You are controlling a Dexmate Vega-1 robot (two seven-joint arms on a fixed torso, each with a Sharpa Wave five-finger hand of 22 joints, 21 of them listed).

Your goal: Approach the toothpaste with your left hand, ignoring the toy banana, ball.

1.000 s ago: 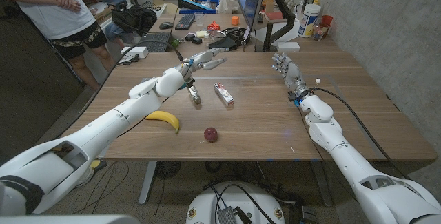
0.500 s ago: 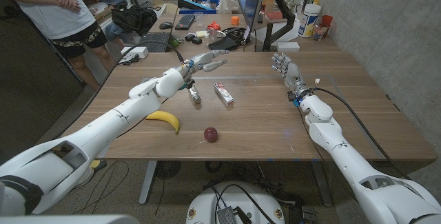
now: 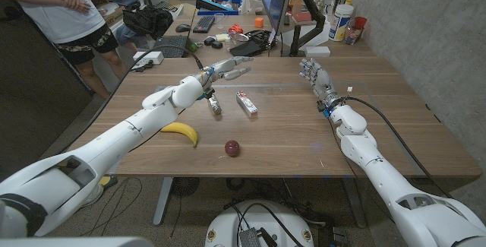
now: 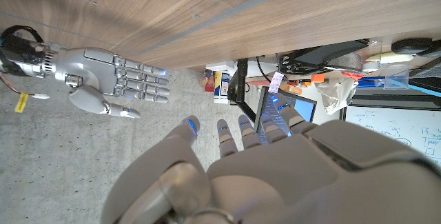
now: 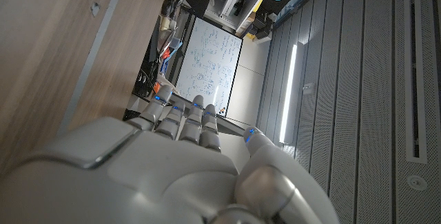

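**Left hand raised beyond the toothpaste, nothing held**

The fingers (image 3: 237, 65) of the left hand (image 3: 225, 68) were stretched out and slightly spread, holding nothing, pointing toward the far right over the far part of the table (image 3: 395, 118). In the left wrist view the same fingers (image 4: 234, 131) reached out straight with gaps between them and nothing inside.

The toothpaste (image 3: 246, 104) lay on the table nearer than those fingers and a little to their right, apart from them and untouched. It was a small white tube or box with red markings, lying flat, its long side running from far left to near right. Just to its left lay a small silvery object (image 3: 215, 106), below the left wrist; what it was could not be told.

Nearer still, the toy banana (image 3: 181, 131) lay yellow at the left beside the left forearm, and the ball (image 3: 232, 148), dark red, sat close to the near edge, to the right of the banana.

The right hand (image 3: 313, 74) stood at the far right of the table, well apart from the toothpaste, its fingers (image 4: 141, 86) straight, close together and empty.

A person (image 3: 64, 11) stood at the far left behind the table.
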